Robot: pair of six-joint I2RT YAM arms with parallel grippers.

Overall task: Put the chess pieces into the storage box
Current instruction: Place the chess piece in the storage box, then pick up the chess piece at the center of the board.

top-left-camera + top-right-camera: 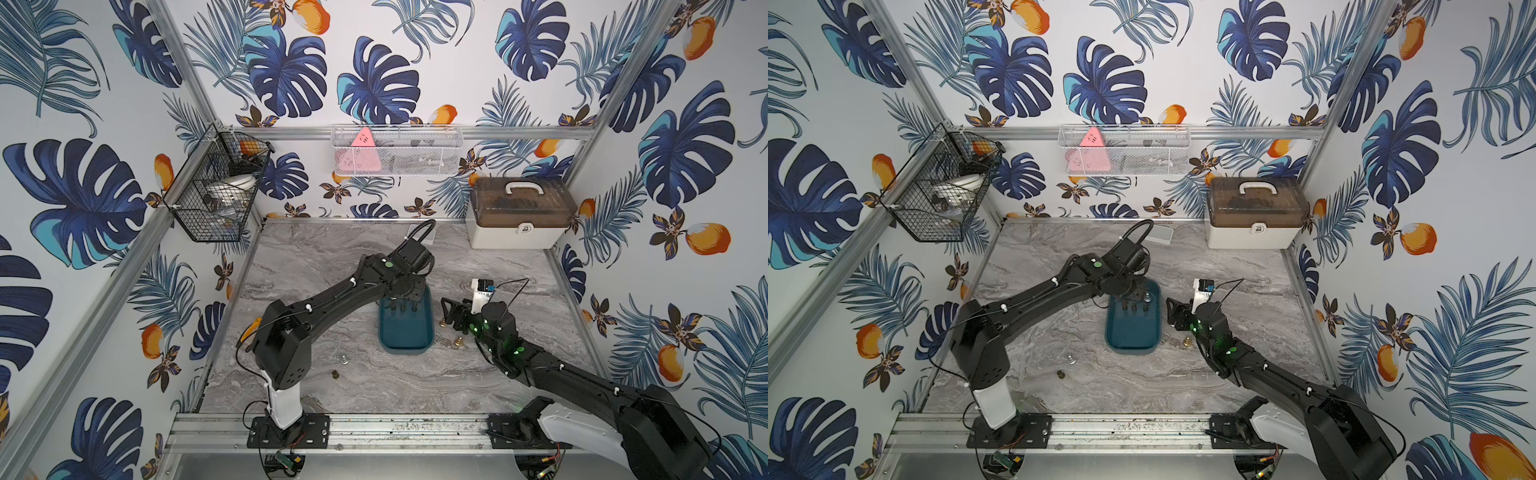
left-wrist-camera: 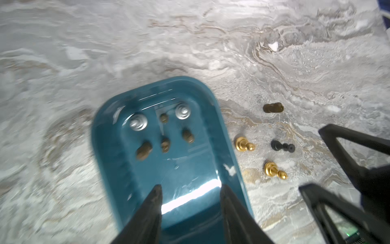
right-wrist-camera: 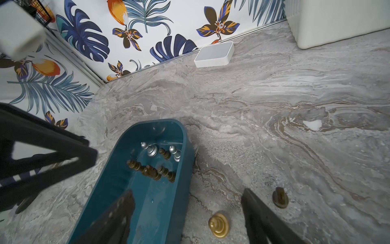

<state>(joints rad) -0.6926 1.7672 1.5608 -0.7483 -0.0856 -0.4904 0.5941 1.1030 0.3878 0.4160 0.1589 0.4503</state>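
Observation:
The storage box (image 1: 406, 332) is a teal tray in mid-table, also in the wrist views (image 2: 109, 135) (image 3: 99, 200). Several chess pieces stand in its far half: two silver (image 2: 138, 123) (image 2: 183, 111) and several brown (image 2: 165, 144) (image 3: 150, 171). My left gripper (image 2: 191, 190) hovers open and empty over the tray's far end (image 1: 409, 293). My right gripper (image 3: 187, 193) is open just right of the tray (image 1: 453, 311), with a gold piece (image 3: 218, 225) on the table between its fingers and a brown piece (image 3: 280, 197) outside them.
More pieces lie right of the tray: another gold one (image 2: 274, 170) and a black one (image 2: 282, 146). Left of the tray stand a silver piece (image 1: 344, 360) and a brown one (image 1: 335, 375). A small white box (image 3: 214, 54) and a white case (image 1: 519, 212) sit at the back.

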